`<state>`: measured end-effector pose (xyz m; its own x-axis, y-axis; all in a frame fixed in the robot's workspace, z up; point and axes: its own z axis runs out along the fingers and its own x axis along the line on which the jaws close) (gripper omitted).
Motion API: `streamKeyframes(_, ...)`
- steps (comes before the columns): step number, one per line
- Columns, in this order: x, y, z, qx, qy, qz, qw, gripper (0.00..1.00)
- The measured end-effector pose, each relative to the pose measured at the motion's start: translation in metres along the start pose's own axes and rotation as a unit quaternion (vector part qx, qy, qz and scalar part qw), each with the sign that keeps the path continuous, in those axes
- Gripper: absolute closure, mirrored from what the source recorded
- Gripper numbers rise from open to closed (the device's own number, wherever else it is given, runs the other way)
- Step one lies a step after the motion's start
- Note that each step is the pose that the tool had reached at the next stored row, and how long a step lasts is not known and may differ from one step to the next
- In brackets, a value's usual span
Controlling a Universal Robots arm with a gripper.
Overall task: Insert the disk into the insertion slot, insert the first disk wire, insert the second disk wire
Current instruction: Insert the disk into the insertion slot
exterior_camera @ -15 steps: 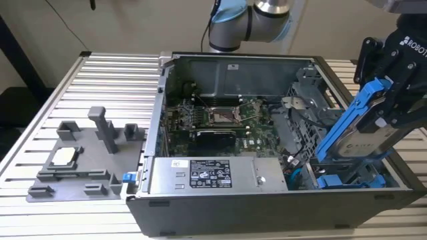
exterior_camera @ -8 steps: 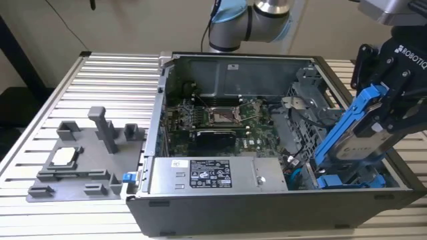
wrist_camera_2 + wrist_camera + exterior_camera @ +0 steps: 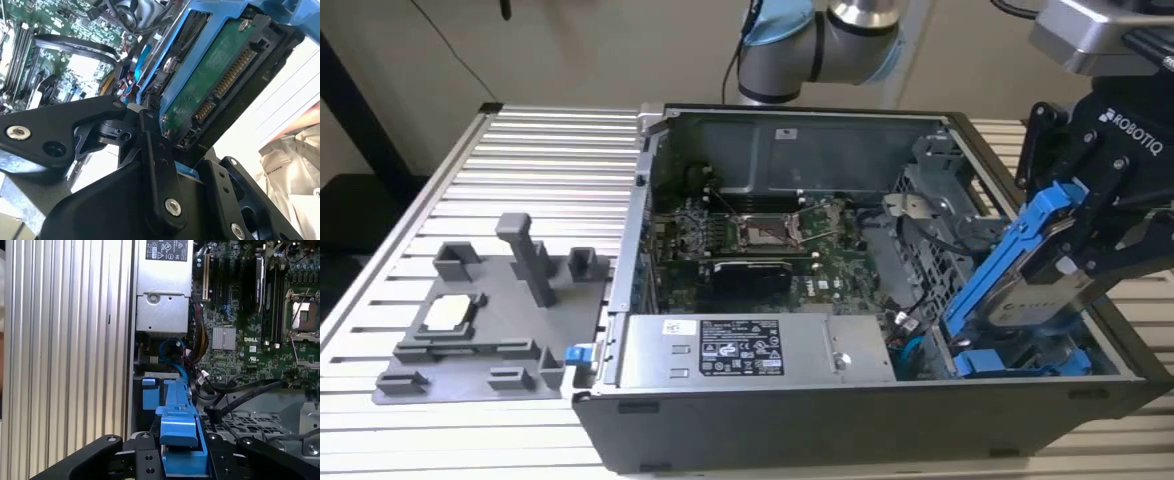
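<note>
Gripping the disk (image 3: 1021, 290) in my tool (image 3: 1083, 240), tilted into the computer case (image 3: 854, 425) at the exterior view's right, I risk snagging the blue cable (image 3: 169, 344) or jamming it crooked.

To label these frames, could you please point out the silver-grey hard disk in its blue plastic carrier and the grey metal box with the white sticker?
Silver-grey disk in blue carrier (image 3: 1003, 262): exterior view, its blue rail.
Grey box with white sticker (image 3: 861, 340): exterior view, bare metal top.
</note>
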<state>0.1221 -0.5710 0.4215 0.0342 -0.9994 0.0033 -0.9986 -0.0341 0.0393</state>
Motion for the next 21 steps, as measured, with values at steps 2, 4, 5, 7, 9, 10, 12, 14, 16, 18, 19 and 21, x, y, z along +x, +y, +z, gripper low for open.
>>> streamKeyframes(2,0.0,-0.0005,0.0024,0.0,0.0001,0.0,1.0,0.67)
streamKeyframes(4,0.0,-0.0011,0.0048,0.0,0.0001,-0.001,1.0,0.67)
streamKeyframes(5,0.0,-0.0014,0.0061,0.0,0.0,-0.001,1.0,0.67)
streamKeyframes(7,0.0,-0.0023,0.0086,0.0,0.0,-0.001,1.0,0.67)
streamKeyframes(9,0.0,-0.0028,0.011,0.0,0.0005,-0.001,1.0,0.67)
streamKeyframes(10,0.0,-0.0029,0.0125,-0.0001,0.0005,-0.001,1.0,0.67)
streamKeyframes(12,0.0001,-0.0031,0.016,-0.0002,0.0006,-0.001,1.0,0.67)
streamKeyframes(14,0.0,-0.0034,0.0193,0.0,0.0003,-0.001,1.0,0.67)
streamKeyframes(16,0.0,-0.0037,0.0197,0.0001,0.0,-0.001,1.0,0.67)
streamKeyframes(18,0.0001,-0.0037,0.0192,0.0,0.0,-0.001,1.0,0.67)
streamKeyframes(19,0.0,-0.0038,0.0182,0.0,-0.0004,-0.002,1.0,0.67)
streamKeyframes(21,0.0,-0.0042,0.0151,-0.0002,-0.0005,-0.002,1.0,0.67)
